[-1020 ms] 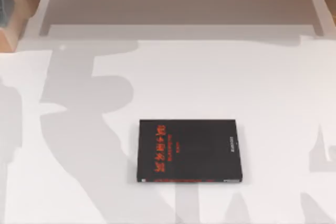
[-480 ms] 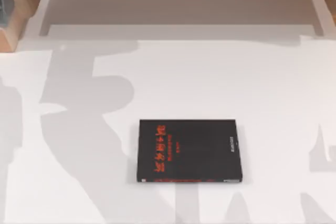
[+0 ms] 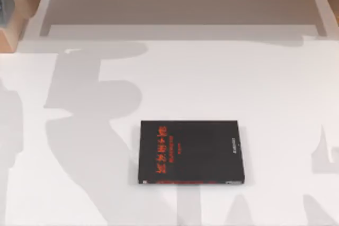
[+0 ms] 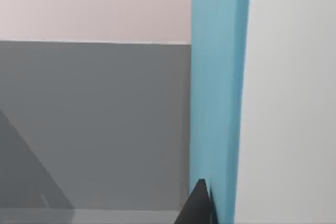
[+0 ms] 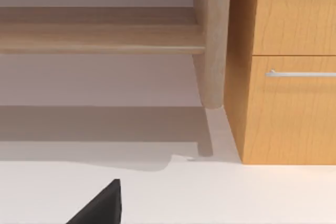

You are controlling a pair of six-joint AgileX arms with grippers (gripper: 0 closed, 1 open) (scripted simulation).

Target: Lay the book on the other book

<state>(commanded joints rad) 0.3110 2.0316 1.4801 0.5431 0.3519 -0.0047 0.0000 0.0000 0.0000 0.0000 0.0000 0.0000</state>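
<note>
The black book [image 3: 190, 152] lies flat on the white tabletop [image 3: 275, 88], a little below the middle of the top view, its red lettering facing up and its red strip along the near edge. Nothing rests on its cover, so the laying itself is not yet done.

In the left wrist view the teal-blue book [image 4: 218, 93] stands close before the camera as a tall upright band, and a dark fingertip of the left claw [image 4: 198, 205] sits right against its lower part. That contact suggests the left claw is closing on or already gripping this book, but the frames do not show both fingers, so whether it is clamped cannot be told.

In the right wrist view a dark fingertip of the right claw [image 5: 102, 205] points over the bare tabletop toward a wooden cabinet [image 5: 286, 66] with a drawer handle [image 5: 302, 73] and a low shelf [image 5: 100, 38]; whether its fingers are apart cannot be told, and this arm looks parked.

What appears left: carry the teal-blue book over the black one, lower it flat, release.
</note>
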